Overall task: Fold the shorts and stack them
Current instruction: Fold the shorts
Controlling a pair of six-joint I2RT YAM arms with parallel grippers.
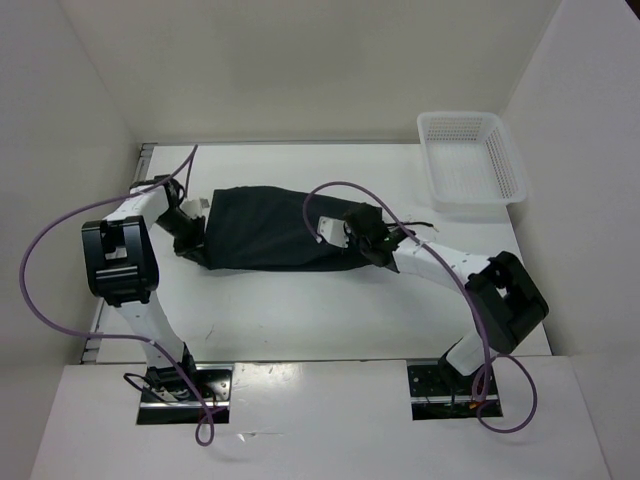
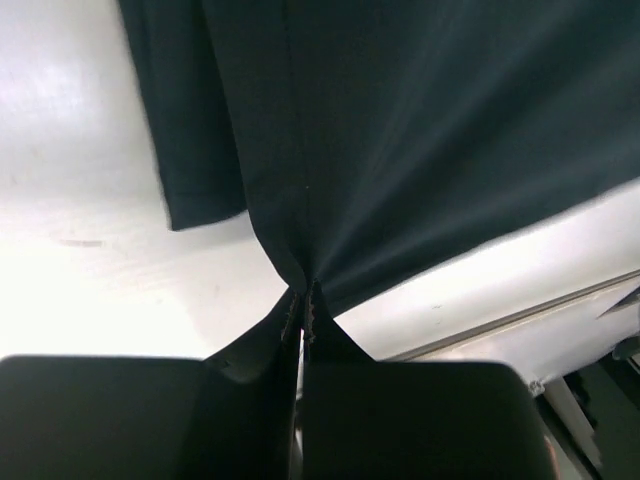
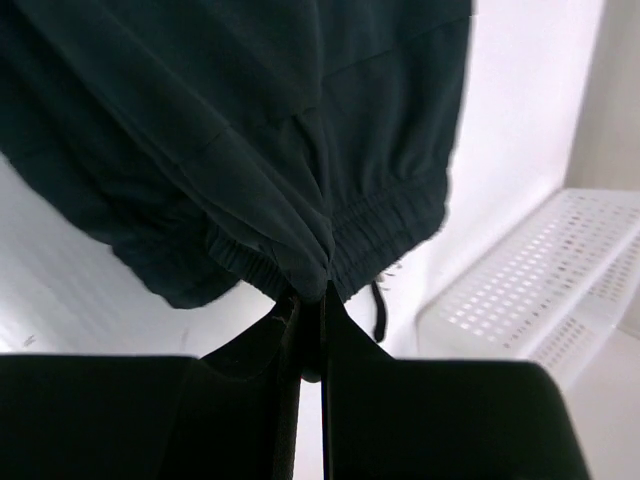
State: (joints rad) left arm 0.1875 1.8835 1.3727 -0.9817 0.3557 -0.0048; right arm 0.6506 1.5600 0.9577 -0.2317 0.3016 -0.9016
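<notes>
While left gripper (image 2: pixel 303 303) and right gripper (image 3: pixel 321 298) pinch their ends, the shorts (image 1: pixel 270 232) stretch between.

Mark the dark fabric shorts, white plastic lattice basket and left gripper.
dark fabric shorts (image 1: pixel 265 230): top view, middle.
white plastic lattice basket (image 1: pixel 470 160): top view, bare floor.
left gripper (image 2: pixel 303 296): left wrist view, fingertips.

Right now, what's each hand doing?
Left hand: closed on the shorts.
Right hand: closed on the shorts' waistband.
</notes>
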